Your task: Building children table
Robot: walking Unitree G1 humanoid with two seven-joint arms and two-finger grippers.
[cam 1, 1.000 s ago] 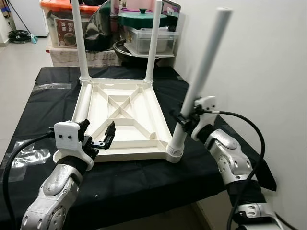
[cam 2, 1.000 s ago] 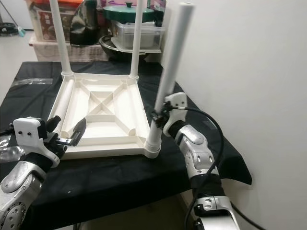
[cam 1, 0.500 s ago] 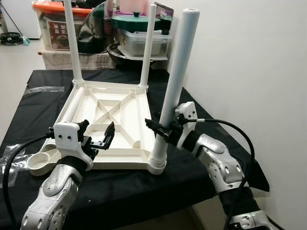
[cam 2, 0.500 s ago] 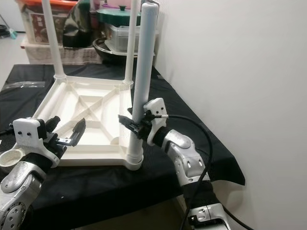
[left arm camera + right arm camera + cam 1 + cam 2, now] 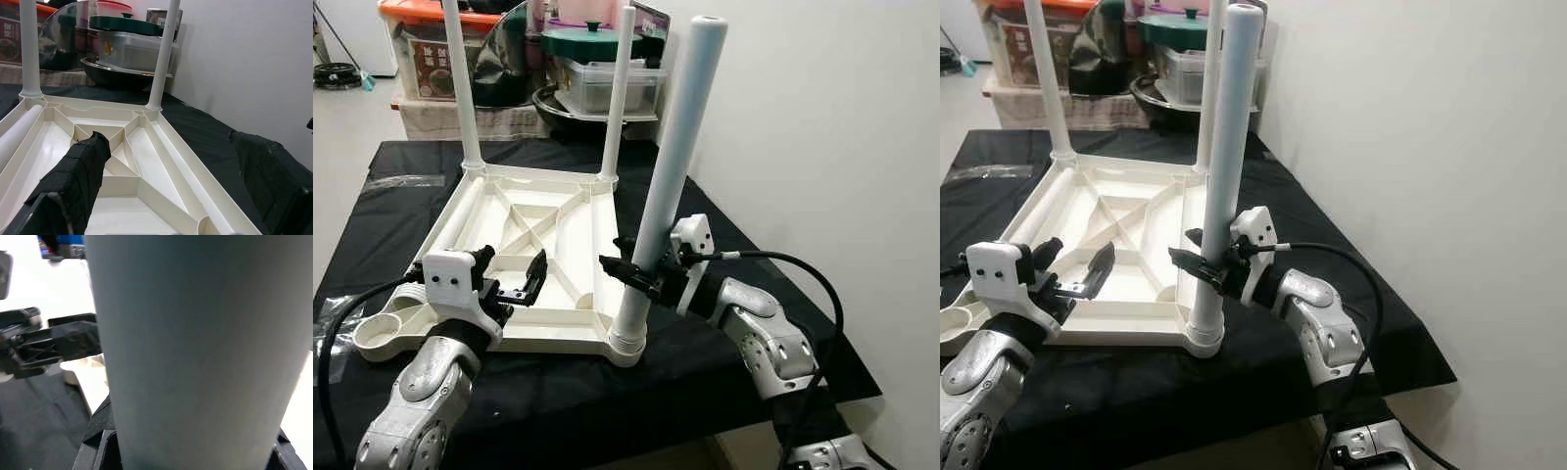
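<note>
We have the white tabletop (image 5: 543,257) upside down on a black cloth (image 5: 705,352), ribs up. Two legs (image 5: 457,83) stand upright at its far corners, w/ storage boxes (image 5: 607,78) beyond them. A third leg (image 5: 670,166) stands in the near corner socket on our right side, leaning slightly right. Our right gripper (image 5: 634,267) is clamped round that leg low down, just above the socket; wrist view shows the tube between the black fingers (image 5: 73,340). Our left gripper (image 5: 514,277) hovers over the tabletop's near edge, fingers (image 5: 80,169) spread wide, nothing between them. A loose leg (image 5: 450,230) lies along the tabletop's left inside edge. The near left corner socket (image 5: 377,333) sits unfilled.
</note>
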